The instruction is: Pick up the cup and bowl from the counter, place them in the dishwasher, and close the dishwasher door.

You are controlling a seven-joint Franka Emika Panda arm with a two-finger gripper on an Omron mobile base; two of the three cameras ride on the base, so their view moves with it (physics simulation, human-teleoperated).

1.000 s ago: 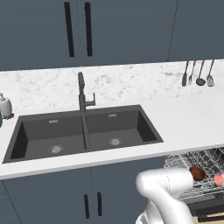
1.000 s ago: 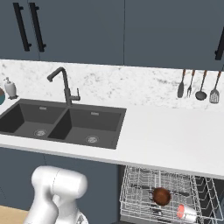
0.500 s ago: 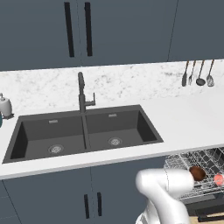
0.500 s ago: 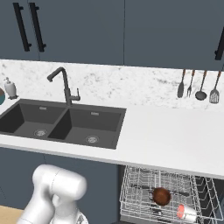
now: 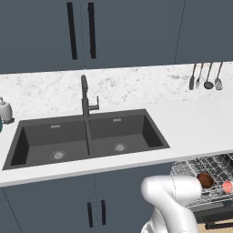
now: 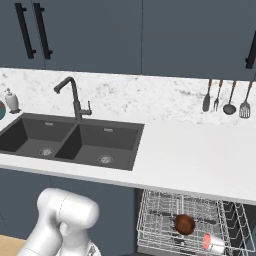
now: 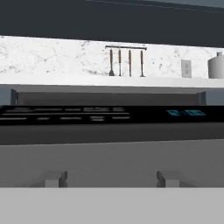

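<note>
The dishwasher's grey wire rack [image 6: 165, 210] stands pulled out under the white counter [image 6: 200, 155]. In it sit the dark reddish-brown bowl [image 6: 184, 224] [image 5: 205, 180] and, to its right, the cup [image 6: 212, 243] [image 5: 227, 186] lying on its side with its salmon-red inside showing. In the hand view my gripper [image 7: 111, 179] is open, its two tips wide apart and nothing between them. It faces a flat grey panel topped by a black control strip [image 7: 109, 116], the dishwasher door's edge, close in front.
A black double sink [image 5: 86, 136] with a faucet [image 5: 85, 95] takes up the counter's left part, with a white soap bottle [image 5: 4, 109] at the far left. Utensils [image 5: 205, 75] hang on the backsplash at the right. Dark cabinets with bar handles are above and below.
My arm's white elbow has shifted very slightly. The bowl, the cup and the rack lie as before.
</note>
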